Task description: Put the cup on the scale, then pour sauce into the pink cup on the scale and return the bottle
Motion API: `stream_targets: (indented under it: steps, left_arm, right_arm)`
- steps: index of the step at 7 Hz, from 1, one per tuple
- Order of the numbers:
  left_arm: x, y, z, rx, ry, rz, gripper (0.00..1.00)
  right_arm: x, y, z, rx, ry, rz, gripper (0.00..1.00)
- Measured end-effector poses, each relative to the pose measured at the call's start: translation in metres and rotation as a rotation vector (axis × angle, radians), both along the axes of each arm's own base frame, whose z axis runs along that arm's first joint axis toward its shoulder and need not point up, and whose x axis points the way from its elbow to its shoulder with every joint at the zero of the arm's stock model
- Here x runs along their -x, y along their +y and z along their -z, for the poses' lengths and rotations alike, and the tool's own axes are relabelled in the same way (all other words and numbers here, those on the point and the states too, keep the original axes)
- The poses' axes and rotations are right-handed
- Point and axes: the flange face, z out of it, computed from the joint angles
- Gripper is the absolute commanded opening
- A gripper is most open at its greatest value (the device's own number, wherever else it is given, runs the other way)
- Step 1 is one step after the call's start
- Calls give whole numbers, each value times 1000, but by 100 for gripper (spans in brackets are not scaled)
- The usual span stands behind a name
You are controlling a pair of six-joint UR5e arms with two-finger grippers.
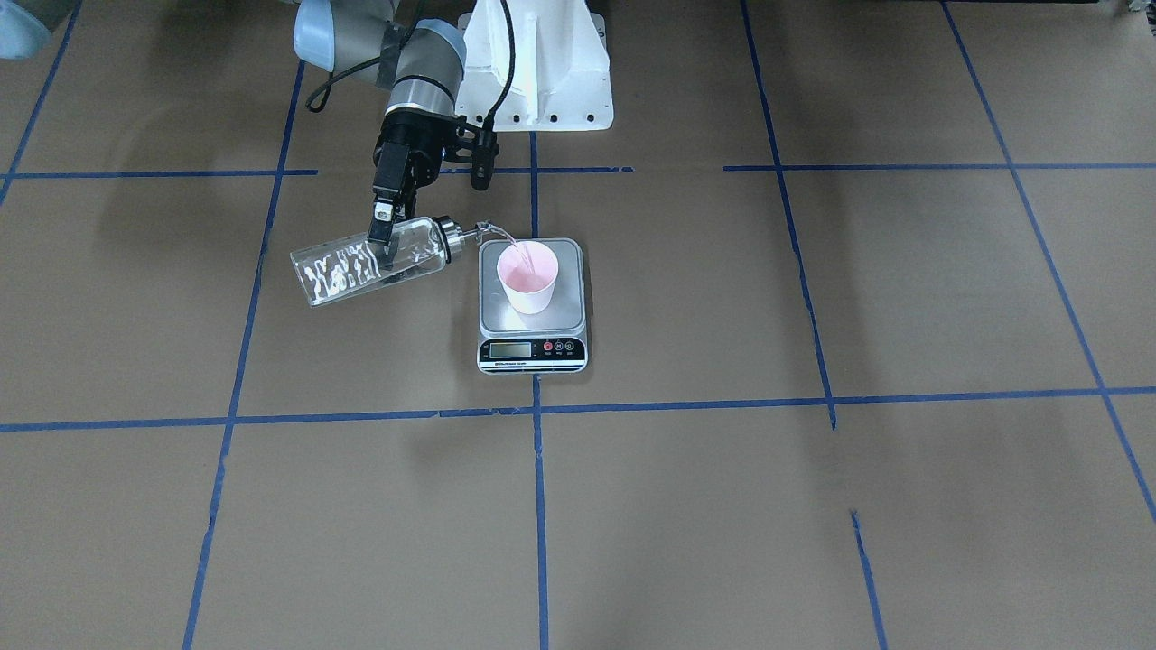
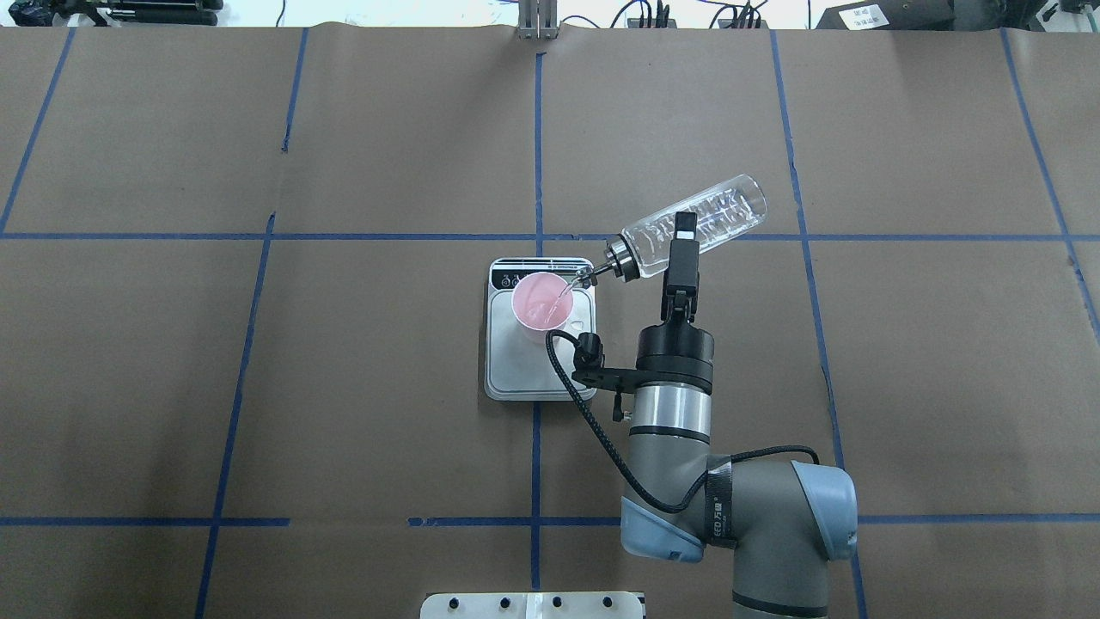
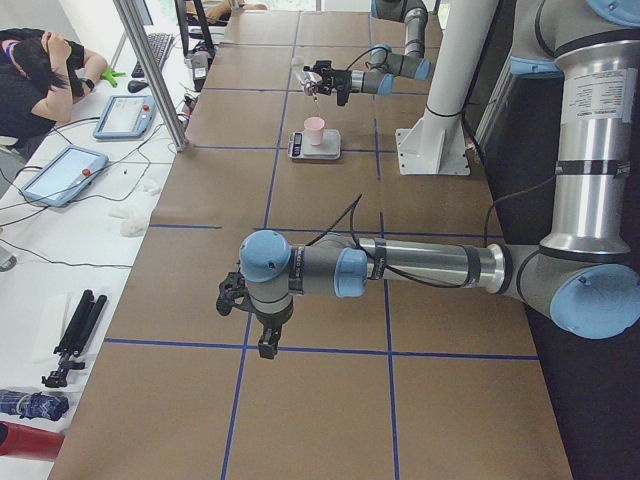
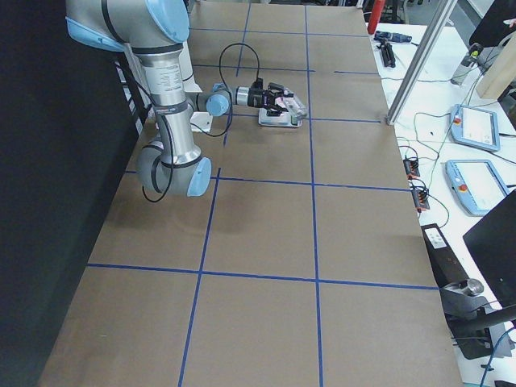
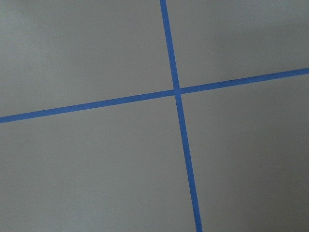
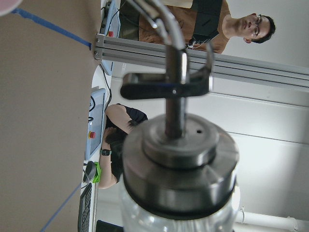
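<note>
Pour's on over the scale [image 2: 524, 374], dead centre of the overhead view.
Right gripper [image 2: 683, 248] pinches the bottle [image 2: 722, 211], long axis slanting upper right to lower left, spout at the cup [image 2: 537, 305] right rim, sauce [image 2: 565, 292] landing inside. Left gripper [image 3: 265, 348]: can't tell.

place: looking like a robotics lab tbh | robot arm [image 3: 590, 150] standing at a desk [image 2: 387, 387] wearing brown paper gridded in blue tape [image 2: 538, 129] | teach pendants [image 3: 58, 175] lying on the side bench [image 3: 50, 290] | operator [image 3: 30, 75] sitting alongside | aluminium post [image 3: 152, 70] rising at the edge
</note>
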Motion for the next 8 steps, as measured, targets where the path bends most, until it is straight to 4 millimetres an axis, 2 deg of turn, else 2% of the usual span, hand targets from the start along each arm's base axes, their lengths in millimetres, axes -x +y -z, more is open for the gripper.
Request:
stream_targets:
  steps: [3, 5, 8]
  left_arm:
    - [0, -1, 1, -1, 0, 1, 100]
    - [0, 0, 0, -1, 0, 1, 100]
    - [0, 0, 0, 0, 0, 1, 100]
  right_arm:
    - [0, 0, 1, -1, -4, 0, 0]
    - [-3, 1, 10, -1, -39, 2, 0]
    - [-15, 1, 28, 38, -258, 43, 0]
